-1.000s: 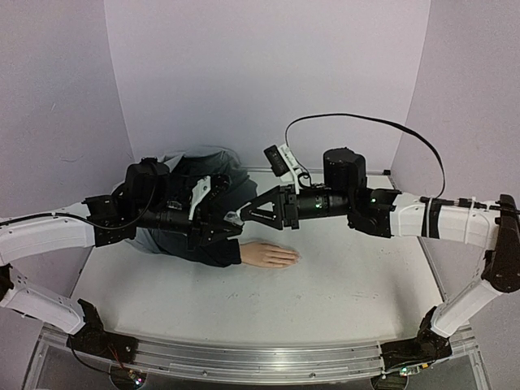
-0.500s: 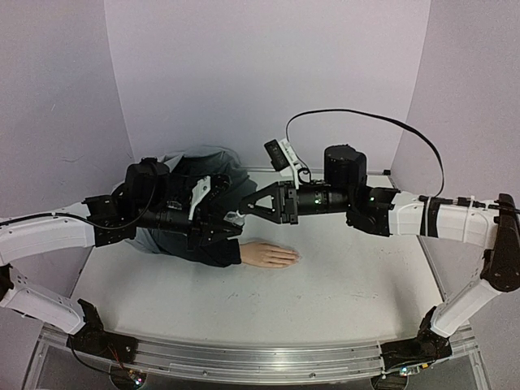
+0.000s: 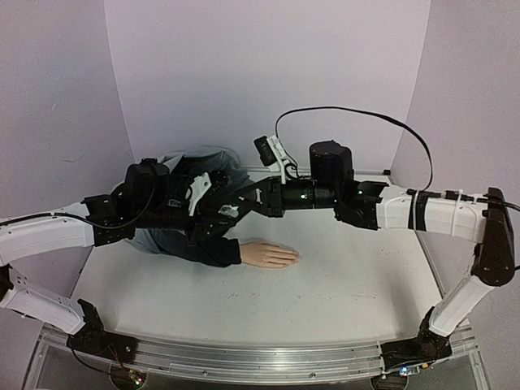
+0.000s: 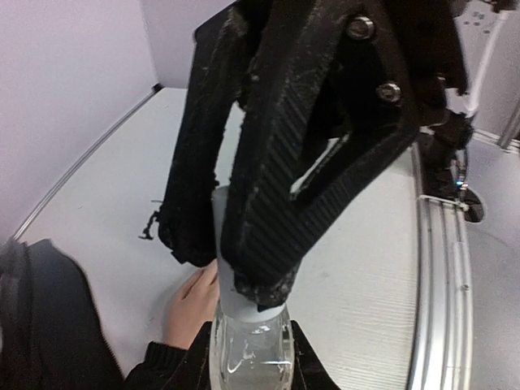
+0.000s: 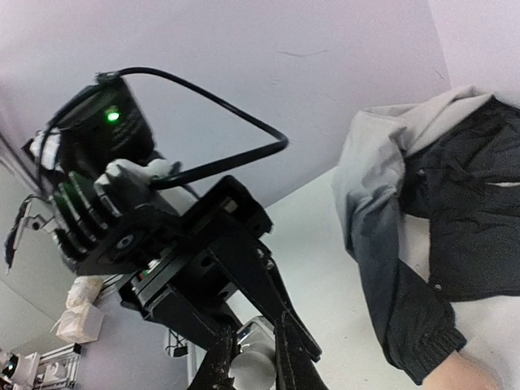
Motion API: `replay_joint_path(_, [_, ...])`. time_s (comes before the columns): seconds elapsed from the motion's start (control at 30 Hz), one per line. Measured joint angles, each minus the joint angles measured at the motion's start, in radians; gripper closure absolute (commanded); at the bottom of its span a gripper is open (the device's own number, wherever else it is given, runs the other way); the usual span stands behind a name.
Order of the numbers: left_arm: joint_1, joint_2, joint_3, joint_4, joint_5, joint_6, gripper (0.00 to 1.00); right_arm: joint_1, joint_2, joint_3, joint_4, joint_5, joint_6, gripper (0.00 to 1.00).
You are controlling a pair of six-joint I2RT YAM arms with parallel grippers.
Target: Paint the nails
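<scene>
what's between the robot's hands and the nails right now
Nothing visible lies over the nails. But the left hand is shut on the bottle and the right hand on its cap, above the sleeve.

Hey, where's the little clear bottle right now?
Top view, left of centre: the bottle is held in the left gripper, with the right gripper closed on its cap, just behind the mannequin hand.

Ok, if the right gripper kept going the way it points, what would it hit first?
The right gripper has its jaws shut on the white cap of the clear bottle; pushing on, it would likely press into that bottle and the left gripper holding it.
</scene>
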Motion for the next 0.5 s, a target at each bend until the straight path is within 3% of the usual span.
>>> replay_joint_path(0.17, [0.008,-0.004,0.0,-0.036,-0.235,-0.004,1.0,0.047,0.109,0.154,-0.119,0.248,0.014,1.0])
replay_joint_path(0.27, [0.019,-0.006,-0.001,-0.081,-0.364,-0.008,1.0,0.099,0.195,0.249,-0.157,0.447,0.121,1.0])
replay_joint_path(0.47, [0.029,-0.011,-0.022,-0.166,-0.494,-0.007,1.0,0.204,0.332,0.384,-0.212,0.784,0.34,1.0])
replay_joint_path(0.5, [0.029,-0.011,-0.023,-0.177,-0.496,-0.006,1.0,0.213,0.336,0.384,-0.213,0.81,0.356,0.93])
